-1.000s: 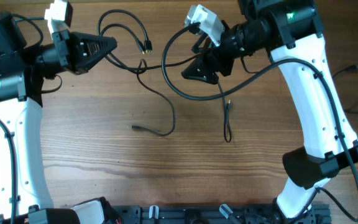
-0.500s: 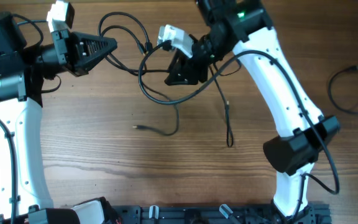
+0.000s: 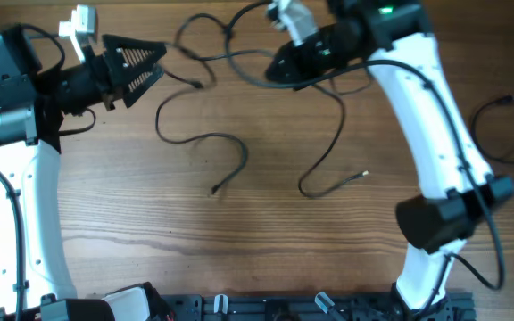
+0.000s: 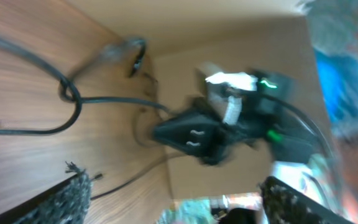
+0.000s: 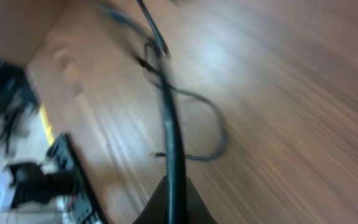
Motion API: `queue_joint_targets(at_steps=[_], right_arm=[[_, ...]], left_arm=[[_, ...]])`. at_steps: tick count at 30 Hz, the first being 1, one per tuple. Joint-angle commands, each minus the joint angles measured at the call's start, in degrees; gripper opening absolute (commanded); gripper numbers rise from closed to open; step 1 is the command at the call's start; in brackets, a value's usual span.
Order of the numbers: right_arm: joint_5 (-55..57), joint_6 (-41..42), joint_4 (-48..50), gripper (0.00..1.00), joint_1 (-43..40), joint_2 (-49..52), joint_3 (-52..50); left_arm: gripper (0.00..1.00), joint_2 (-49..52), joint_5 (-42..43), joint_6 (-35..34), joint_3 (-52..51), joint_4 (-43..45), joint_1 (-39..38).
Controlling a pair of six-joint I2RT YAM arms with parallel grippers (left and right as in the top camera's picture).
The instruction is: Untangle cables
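Nearest the arms' bases, the wooden desk [image 3: 150, 223] carries the loose ends of the cables [image 3: 242, 159]. One thin black strand curls down to a small plug [image 3: 214, 190] left of centre. A second strand bends round to another plug tip [image 3: 362, 176] on the right, and the two ends lie well apart.

Farther back, both strands run toward the far edge of the desk, where they join several overlapping loops between the two arms.

At that far edge the right claw [image 3: 273, 76] is closed on a cable. The right wrist view shows the black cord [image 5: 173, 143] running straight out from between the pinched fingers [image 5: 174, 205] and across the wood to a loop beyond.

The left claw [image 3: 162, 60] sits just left of the loops, its fingers spread wide and empty — no strand lies between them. In the left wrist view the two textured fingertips [image 4: 67, 193] stand at opposite sides of the frame, with the right claw [image 4: 191, 134] and blurred cable loops beyond them.
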Motion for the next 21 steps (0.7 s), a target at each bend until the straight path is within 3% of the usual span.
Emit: queue_joint_targets(at_steps=[1, 5, 9, 12, 14, 17, 21], right_arm=[[15.8, 14.62, -1.68, 0.04, -2.73, -7.69, 0.31], [25.9, 16.33, -6.12, 0.04, -2.62, -9.16, 0.28], [22.18, 16.13, -9.75, 0.04, -2.49, -8.59, 0.28], [19.96, 13.84, -11.32, 0.04, -2.23, -8.5, 0.28], [19.8, 13.62, -11.41, 0.04, -2.25, -8.5, 0.28], [19.8, 13.6, -10.88, 0.04, -2.25, -8.5, 0.28], [19.71, 13.62, -11.08, 0.04, -2.25, -8.5, 0.28]], left_arm=[[0.94, -0.57, -13.14, 7.91, 0.44, -5.42, -0.07], [0.95, -0.57, -26.16, 9.75, 0.44, -12.22, -1.77], [0.94, -0.55, -34.42, 11.54, 0.44, -15.04, -5.35], [0.92, 0.26, -38.71, 16.61, 0.44, -15.41, -10.69], [0.91, 1.7, -39.26, 19.12, 0.44, -15.26, -14.67], [0.8, 5.01, -39.23, 24.28, 0.44, -14.03, -21.51], [0.73, 8.46, -39.26, 25.59, 0.44, -8.13, -28.3]])
